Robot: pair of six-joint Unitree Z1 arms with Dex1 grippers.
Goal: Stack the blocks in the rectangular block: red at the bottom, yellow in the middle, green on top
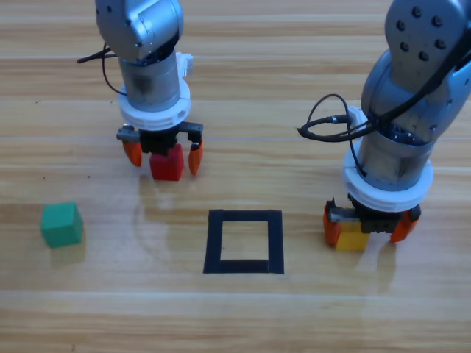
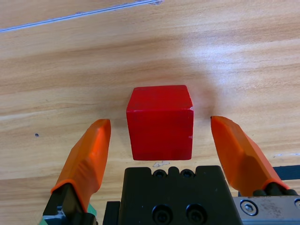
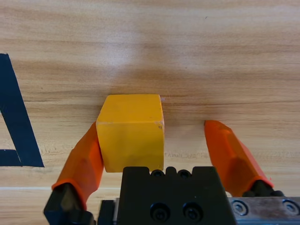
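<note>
Small smooth red cube [image 2: 160, 123] between wide-spread jaws of left gripper [image 1: 163, 154]; glossy yellow cube [image 3: 131, 132] inside parted right gripper [image 1: 366, 229], touching one jaw only.

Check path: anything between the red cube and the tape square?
Nothing visible. The red cube sits between the open left gripper jaws; bare wood lies from there to the tape square. Yellow cube and green cube sit off to the sides.
</note>
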